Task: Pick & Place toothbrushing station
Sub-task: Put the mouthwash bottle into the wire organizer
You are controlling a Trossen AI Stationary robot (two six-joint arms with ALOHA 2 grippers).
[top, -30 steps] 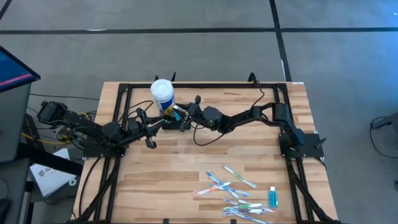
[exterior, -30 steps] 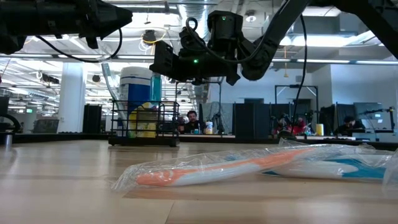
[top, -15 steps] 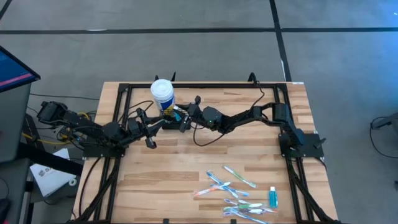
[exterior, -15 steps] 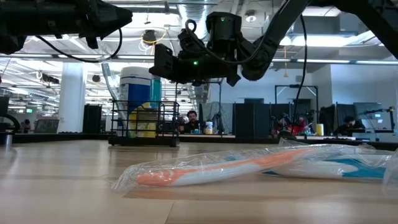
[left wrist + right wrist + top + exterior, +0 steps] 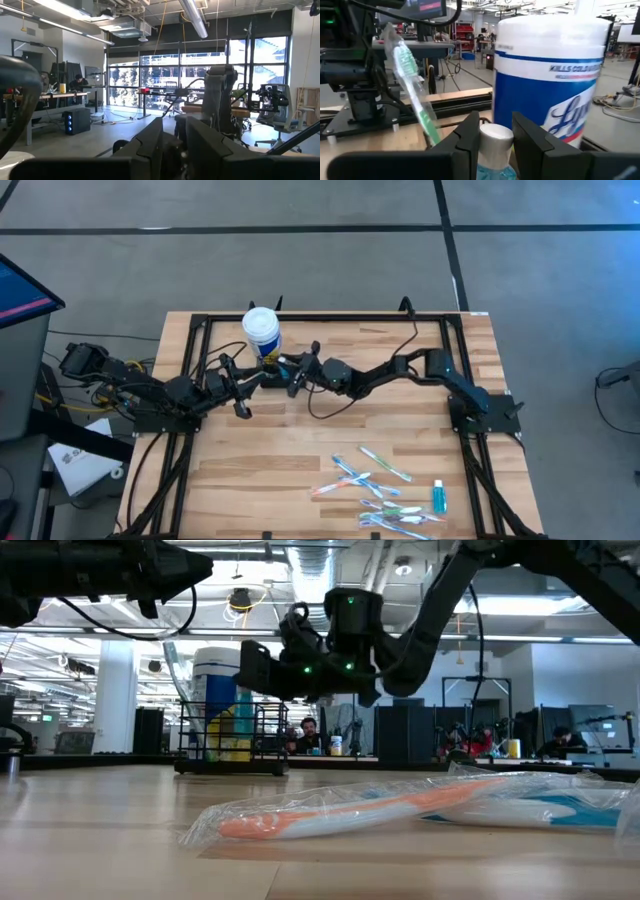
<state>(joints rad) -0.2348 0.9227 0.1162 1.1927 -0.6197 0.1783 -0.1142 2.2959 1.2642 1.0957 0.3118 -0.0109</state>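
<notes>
Our right hand point(image 5: 287, 369) hovered over the toothbrushing station point(image 5: 232, 738) beside the white tub point(image 5: 261, 329), clamped on a blue bottle point(image 5: 493, 167); our left hand point(image 5: 240, 385), fingers slightly apart, waited nearby.

White blue-labelled tub point(image 5: 261, 330) at the table's far edge, wrapped toothbrushes point(image 5: 375, 492) scattered near the front — small blue bottle point(image 5: 438, 498) beside them
</notes>
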